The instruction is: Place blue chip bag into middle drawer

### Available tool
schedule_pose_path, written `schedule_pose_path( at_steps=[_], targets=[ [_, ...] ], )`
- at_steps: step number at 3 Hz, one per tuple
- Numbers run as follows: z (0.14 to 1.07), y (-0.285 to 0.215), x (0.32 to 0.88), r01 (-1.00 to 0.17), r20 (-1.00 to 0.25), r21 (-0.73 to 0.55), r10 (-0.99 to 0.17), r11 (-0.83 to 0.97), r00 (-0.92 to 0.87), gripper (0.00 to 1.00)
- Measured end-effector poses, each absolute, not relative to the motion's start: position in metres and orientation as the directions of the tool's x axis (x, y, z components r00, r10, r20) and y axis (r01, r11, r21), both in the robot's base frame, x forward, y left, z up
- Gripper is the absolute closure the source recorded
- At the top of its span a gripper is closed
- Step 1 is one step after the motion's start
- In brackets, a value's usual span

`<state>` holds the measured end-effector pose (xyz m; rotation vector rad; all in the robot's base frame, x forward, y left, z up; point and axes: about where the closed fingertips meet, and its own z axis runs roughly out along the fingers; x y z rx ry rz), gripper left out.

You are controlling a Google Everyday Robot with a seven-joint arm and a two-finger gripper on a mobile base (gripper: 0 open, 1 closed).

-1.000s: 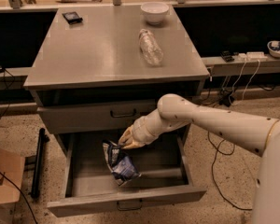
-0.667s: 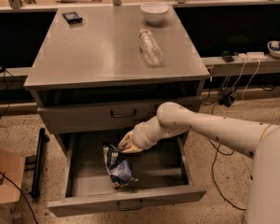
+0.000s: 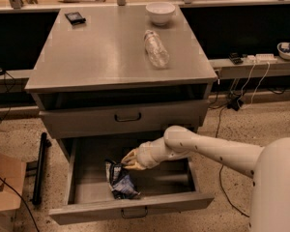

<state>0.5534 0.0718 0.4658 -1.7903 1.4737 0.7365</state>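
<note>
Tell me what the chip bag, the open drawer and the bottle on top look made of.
Blue chip bag: crinkled foil or plastic film, judging by its sharp creases and glints. Open drawer: probably grey painted metal, with a flat, matte floor and thin walls. Bottle: clear plastic, see-through. The gripper sits at the bag's top edge, inside the drawer.

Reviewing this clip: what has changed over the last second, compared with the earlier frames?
The gripper sank a little lower into the open drawer, and the blue chip bag settled lower with it, toward the drawer front. The gripper sits at the bag's top edge; whether it has let go cannot be told. The bottle, the bowl and the drawer stayed put.
</note>
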Motion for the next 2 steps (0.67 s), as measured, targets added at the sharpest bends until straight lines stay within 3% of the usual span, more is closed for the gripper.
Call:
schedule_pose_path(
  at_steps=[1,2],
  targets=[
    [0.4582,0.0734,0.5505,-0.983,-0.792,-0.145,-0.582,-0.112,0.183,0.13],
    [0.4582,0.0734,0.5505,-0.983,-0.792,-0.145,-0.582,-0.112,0.183,0.0]
  ],
)
